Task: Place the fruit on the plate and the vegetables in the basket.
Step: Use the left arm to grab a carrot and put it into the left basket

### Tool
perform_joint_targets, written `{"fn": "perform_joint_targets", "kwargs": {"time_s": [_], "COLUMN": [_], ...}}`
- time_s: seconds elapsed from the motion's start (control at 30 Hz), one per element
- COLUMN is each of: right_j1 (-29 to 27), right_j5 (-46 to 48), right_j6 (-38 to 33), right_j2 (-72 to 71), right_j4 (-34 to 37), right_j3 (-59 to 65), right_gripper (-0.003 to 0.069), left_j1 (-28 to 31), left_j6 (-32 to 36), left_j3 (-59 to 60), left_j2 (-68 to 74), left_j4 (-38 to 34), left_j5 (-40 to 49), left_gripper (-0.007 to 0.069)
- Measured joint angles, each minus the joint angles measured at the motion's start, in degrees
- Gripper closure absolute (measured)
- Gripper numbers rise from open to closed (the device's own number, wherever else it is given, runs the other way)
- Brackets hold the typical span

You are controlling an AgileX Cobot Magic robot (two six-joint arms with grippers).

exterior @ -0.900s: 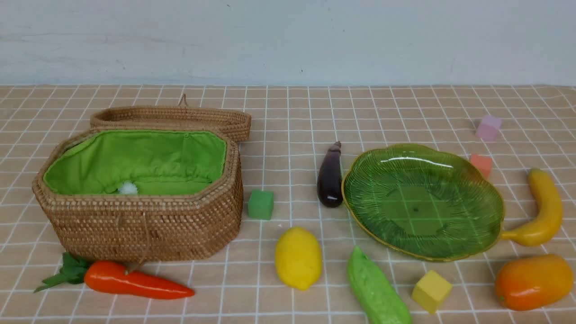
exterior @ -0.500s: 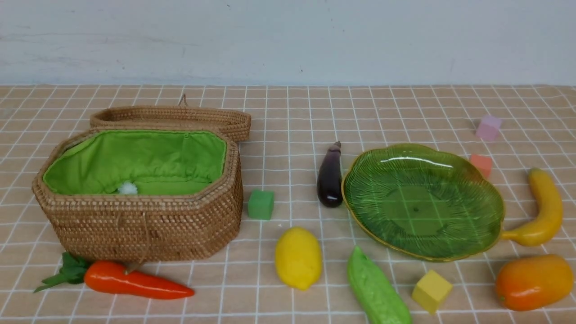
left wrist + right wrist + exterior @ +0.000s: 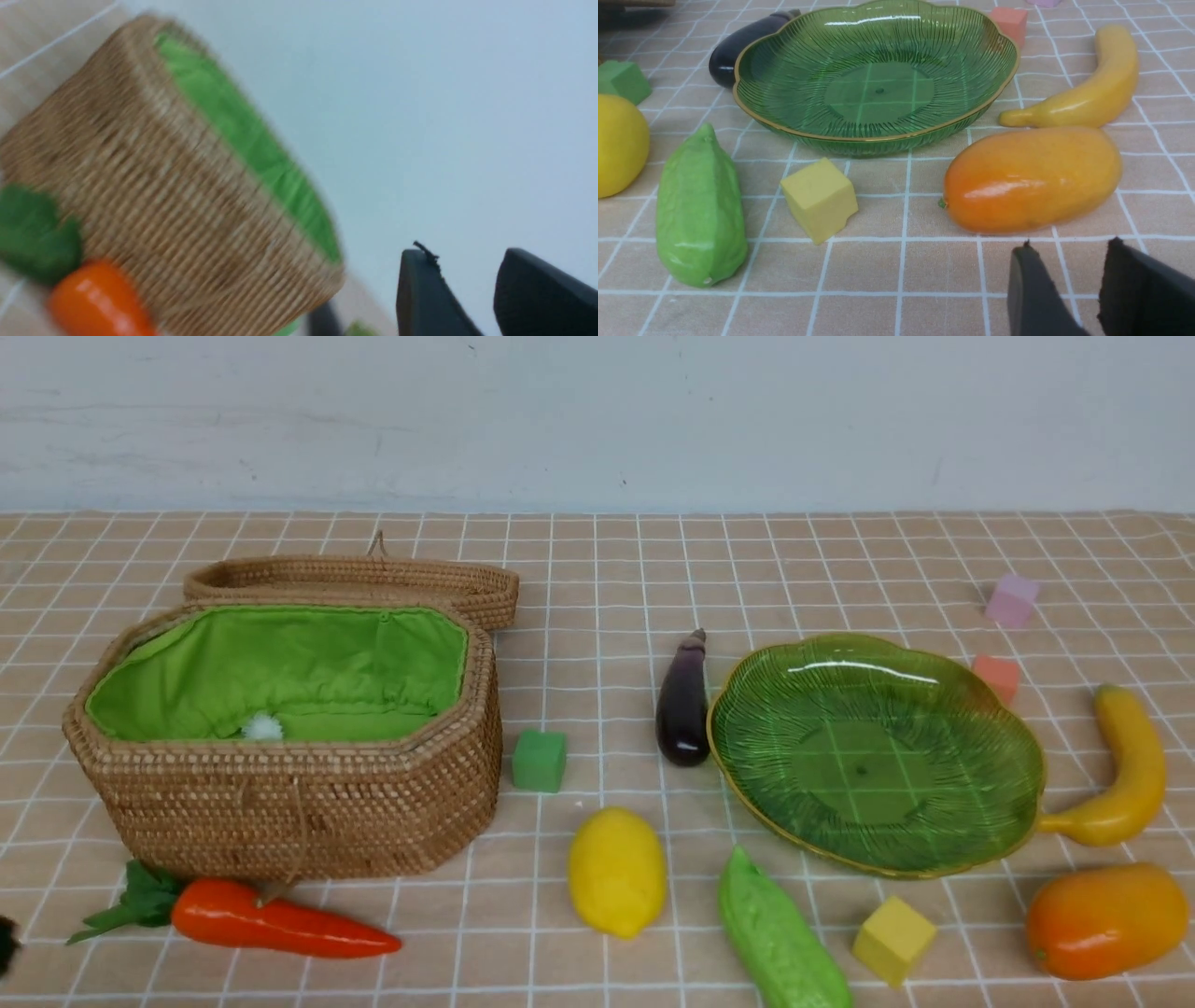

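Note:
The green glass plate lies empty on the right. Around it lie the banana, the mango, the lemon, the green gourd and the purple eggplant. The wicker basket stands open on the left, with the carrot in front of it. My left gripper is open and empty near the basket and the carrot. My right gripper is open and empty, just short of the mango.
The basket lid lies behind the basket. A green cube, a yellow cube, an orange-red cube and a pink cube sit among the toys. A white wall closes the back of the checked cloth.
A dark bit of the left arm has come into the front view at its lower left edge. The toys, plate and basket lie as before.

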Motion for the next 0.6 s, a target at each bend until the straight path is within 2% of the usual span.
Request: {"fn": "perform_joint_targets", "kwargs": {"time_s": [0.03,0.17,0.2,0.27,0.37,0.47,0.6], "right_j1": [0.0,0.0,0.0,0.0,0.0,0.0,0.0], "right_j5": [0.0,0.0,0.0,0.0,0.0,0.0,-0.1], "right_j6": [0.0,0.0,0.0,0.0,0.0,0.0,0.0], "right_j2": [0.0,0.0,0.0,0.0,0.0,0.0,0.0], "right_j4": [0.0,0.0,0.0,-0.1,-0.1,-0.1,-0.1], "right_j3": [0.0,0.0,0.0,0.0,0.0,0.0,0.0], "right_gripper": [0.0416,0.0416,0.0416,0.0416,0.0416,0.0416,0.0416], "left_j1": [0.0,-1.6,-1.7,-2.0,-2.0,-2.0,-2.0], "left_j6": [0.0,4.9,5.7,11.0,16.7,21.3,24.9], "left_j3": [-0.2,-11.2,-12.6,-21.2,-28.5,-32.2,-34.1], "left_j2": [0.0,5.2,5.7,14.4,24.0,32.0,38.3], "left_j4": [0.0,4.7,5.5,10.3,12.8,12.8,11.7], "left_j5": [0.2,11.6,13.2,24.6,35.5,40.1,40.4], "left_gripper": [0.0431,0.0620,0.0626,0.0637,0.0637,0.0637,0.0637]}}
